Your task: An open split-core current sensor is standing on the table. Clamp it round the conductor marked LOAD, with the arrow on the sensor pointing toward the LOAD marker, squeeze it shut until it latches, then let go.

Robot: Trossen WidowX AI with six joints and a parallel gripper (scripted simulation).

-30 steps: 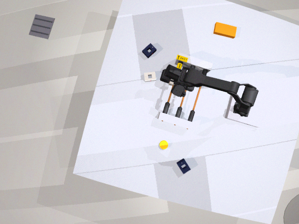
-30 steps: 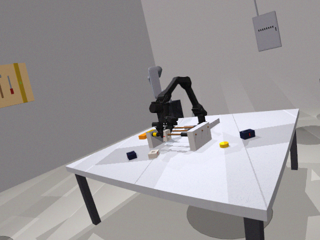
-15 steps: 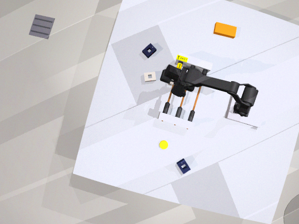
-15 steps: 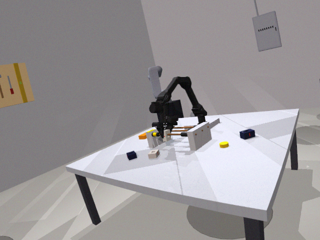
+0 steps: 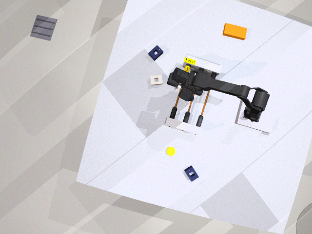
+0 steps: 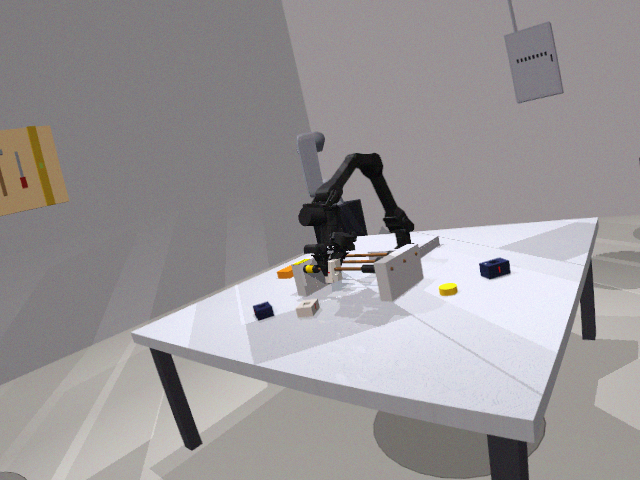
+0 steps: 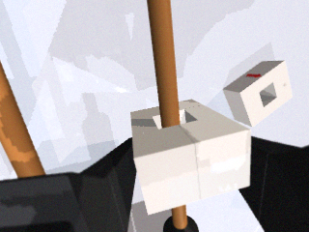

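White is the sensor (image 5: 179, 87) (image 6: 334, 272) (image 7: 193, 150) in the claw (image 5: 183, 87) (image 6: 331, 266) (image 7: 173, 138). The claw is pinching it, one black finger on each side. The sensor goes around the LOAD rod (image 5: 177, 98) (image 6: 351, 268) (image 7: 164, 63), which pokes through its hole. Its two halves meet at a thin line. I cannot tell if it has clicked shut, or which way its arrow points.

The claw is between two pale end walls, nearer the sign wall (image 5: 206, 66) (image 6: 305, 281) than the plain wall (image 5: 181, 126) (image 6: 400, 273). The middle rod (image 5: 190, 104) is close beside the claw, so room is tight there. The far rod (image 5: 205, 103) is past that one. On the claw's other side is more open room, reaching out to a small white block (image 5: 151, 80) (image 6: 307, 308) (image 7: 246, 108) near it. The table (image 5: 113, 161) (image 6: 336, 382) has its edge farther out that way.

Count them: three copper rods, two end walls, one sensor held and one loose white block. There are two dark blue blocks: one near blue block (image 5: 151, 53) (image 6: 263, 311) past the white one, and one far blue block (image 5: 191, 177) (image 6: 494, 268) well away, past the plain wall. One yellow disc (image 5: 170, 151) (image 6: 448, 289) and one orange block (image 5: 234, 31) (image 6: 285, 272) lie well apart from the claw.
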